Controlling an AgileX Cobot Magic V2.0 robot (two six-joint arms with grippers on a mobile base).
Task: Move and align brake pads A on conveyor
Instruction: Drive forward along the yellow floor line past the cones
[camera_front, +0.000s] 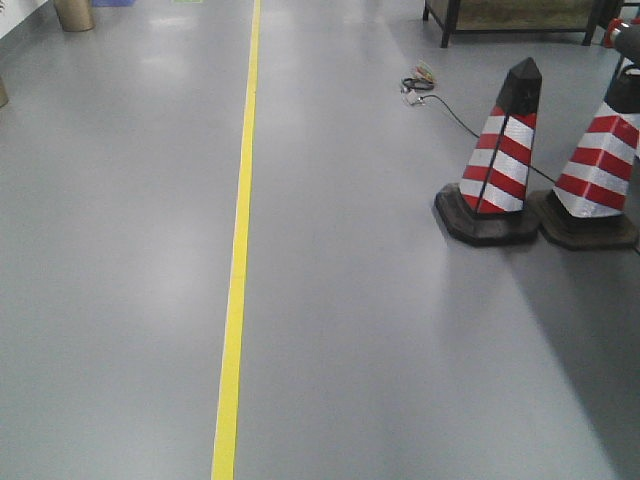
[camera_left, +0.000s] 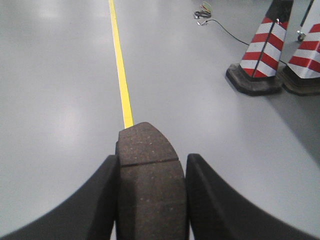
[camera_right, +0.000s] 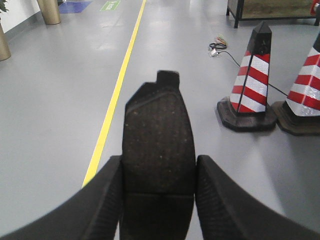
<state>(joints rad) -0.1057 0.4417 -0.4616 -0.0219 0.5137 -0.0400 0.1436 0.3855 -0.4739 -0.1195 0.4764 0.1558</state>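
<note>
Both of your arms are carrying a brake pad over a grey floor (camera_front: 120, 250), and the conveyor is in none of the three views. Your left gripper (camera_left: 151, 175) is pinching one brake pad (camera_left: 147, 145) by its long edges, the rough face up and the thin groove running across just ahead of the fingers (camera_left: 95, 200). Your right gripper (camera_right: 160, 165) is clamped the same way on a second pad (camera_right: 159, 125), whose small end tab points away from the wrist. The other two pads are not visible.

Ahead of the robot lie a yellow line (camera_front: 238, 250), two red-and-white cones (camera_front: 500, 150) side by side on the right, and a loose cable (camera_front: 440, 100) beyond them.

Each pad looks stiff and dense, probably heavy for its size, with a gritty face that should not slip easily. It is unlikely to bend or crush under the squeeze. The edge grip near the middle seems sound, since it keeps the pad balanced and leaves the far end free to sight against the belt. The likely trouble is rotation: a flat pad held at two points may swing in the jaws if you stop sharply, and that would spoil the alignment when you set it down.
</note>
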